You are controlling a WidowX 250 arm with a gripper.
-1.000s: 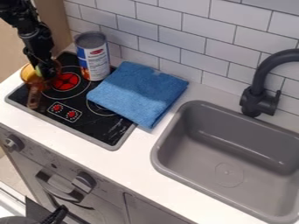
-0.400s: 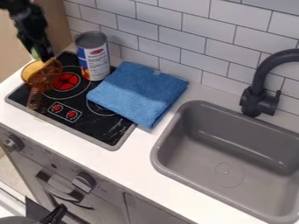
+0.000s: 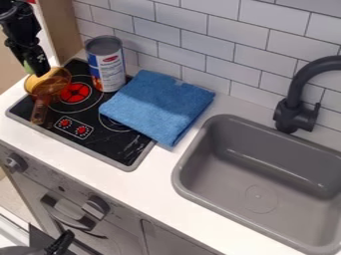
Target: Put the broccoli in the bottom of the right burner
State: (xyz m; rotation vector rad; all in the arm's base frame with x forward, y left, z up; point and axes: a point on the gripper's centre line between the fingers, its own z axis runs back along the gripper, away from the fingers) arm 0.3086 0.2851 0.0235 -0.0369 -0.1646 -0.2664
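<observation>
the black pincer (image 3: 40, 71) hung at the far left, over the far left part of the orange see-through pan (image 3: 50, 83), and was closed on the green broccoli (image 3: 28, 67), a little of which stuck out on the pincer's left side. that put the broccoli up above the pan's rim, well apart from the right burner (image 3: 110, 123). the pan sat on the far left part of the black stovetop (image 3: 86, 142), its brown handle (image 3: 39, 110) pointing to the near side. just right of the pan glowed the red left burner (image 3: 76, 92), and nearer lay two small red dials (image 3: 73, 127) printed on the black. a tall can (image 3: 108, 67) with a white, blue and red label stood upright at the stovetop's far side. the folded blue cloth (image 3: 158, 104) lay right of the can, over part of the right burner and out onto the white bench (image 3: 160, 169). farther right, the grey sink (image 3: 259, 174) was set in the bench, with a dark faucet (image 3: 291, 107) at its far side. pale tiles (image 3: 226, 42) ran along the far wall, and grey knobs (image 3: 96, 206) showed on the bench's near front.
</observation>
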